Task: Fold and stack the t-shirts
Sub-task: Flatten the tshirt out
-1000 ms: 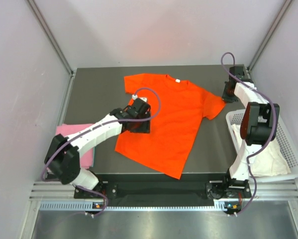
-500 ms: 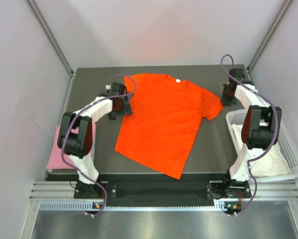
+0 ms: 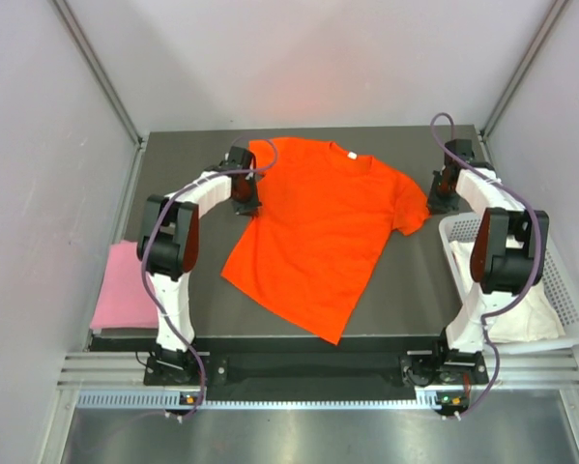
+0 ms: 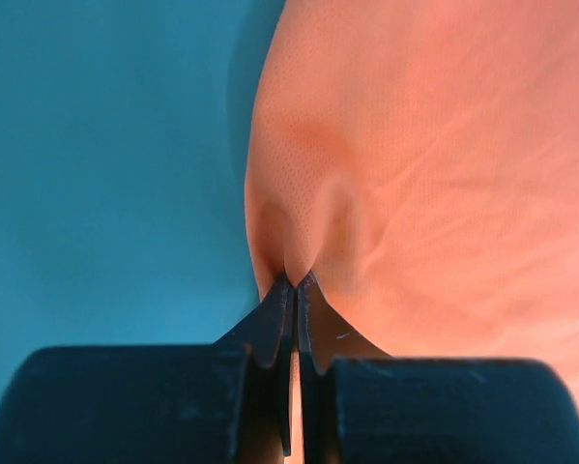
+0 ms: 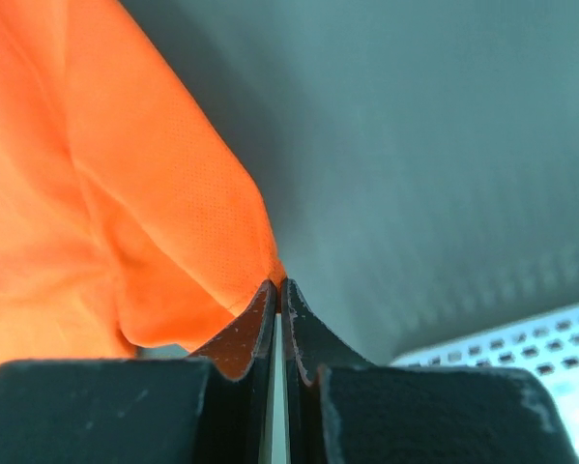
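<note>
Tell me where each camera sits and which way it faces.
Top external: high behind the robot, facing down on the table and the orange t-shirt; left arm and right arm show.
Left wrist: on the left arm, facing along the left gripper, shut on the shirt's edge.
Right wrist: on the right arm, facing along the right gripper, shut on a sleeve; basket corner shows.
Shared: all show the orange t-shirt.

The left gripper (image 3: 247, 196) has swung off the middle of the orange t-shirt (image 3: 318, 237) out to its left side edge at ten o'clock and pinched shut there; its arm no longer covers the pink t-shirt (image 3: 125, 285) at eight o'clock
</note>
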### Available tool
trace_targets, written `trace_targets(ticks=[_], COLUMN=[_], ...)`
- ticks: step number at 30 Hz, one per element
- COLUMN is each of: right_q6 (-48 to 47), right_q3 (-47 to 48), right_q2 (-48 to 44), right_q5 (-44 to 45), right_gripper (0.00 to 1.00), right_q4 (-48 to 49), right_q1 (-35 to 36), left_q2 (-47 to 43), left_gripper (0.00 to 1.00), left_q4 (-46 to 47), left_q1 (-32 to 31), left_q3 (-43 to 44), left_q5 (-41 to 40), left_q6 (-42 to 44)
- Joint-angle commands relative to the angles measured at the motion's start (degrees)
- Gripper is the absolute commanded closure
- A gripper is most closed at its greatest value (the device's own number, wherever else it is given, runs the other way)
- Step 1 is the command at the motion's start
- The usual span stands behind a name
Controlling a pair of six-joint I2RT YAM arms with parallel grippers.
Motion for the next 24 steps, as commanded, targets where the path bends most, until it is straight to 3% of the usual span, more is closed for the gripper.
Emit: trace_targets(ticks=[1, 5, 12, 15, 20, 22, 24], right_q6=[2.65, 5.72, 10.82, 11.79, 13.81, 15.74, 17.24], right_q3=[-3.31, -10.32, -23.26, -25.9, -28.62, -29.86, -32.05], right_q2=[-4.89, -8.49, -21.84, -23.96, -24.84, -26.77, -29.23], right_q5=[1.54, 2.24, -0.21, -0.92, -1.79, -2.23, -2.5], right_gripper=[1.0, 1.0, 1.0, 1.0, 1.0, 1.0, 1.0], right_q4=[-2.53, -4.29, -5.18, -5.09, -6.23, -5.62, -4.83], right_q1=[-0.01, -0.1, 1.92, 3.85, 7.28, 7.55, 7.63], left_q2=[7.32, 17.93, 32.72, 33.18, 30.72, 29.31, 26.68], left_gripper=[1.0, 1.0, 1.0, 1.0, 1.0, 0.93, 0.72], left_q4=[0.54, -0.96, 2.82, 8.79, 8.89, 7.66, 3.55], left_q1=[0.81, 1.86, 3.53, 3.62, 3.8, 3.8, 3.71], left_q3=[8.03, 21.92, 49.78, 49.55, 46.13, 44.54, 42.78], left_q5=[-5.91, -13.98, -13.5, -11.99, -9.36, -8.74, -9.18], left_q6=[4.02, 8.41, 15.54, 16.24, 14.05, 13.78, 13.26])
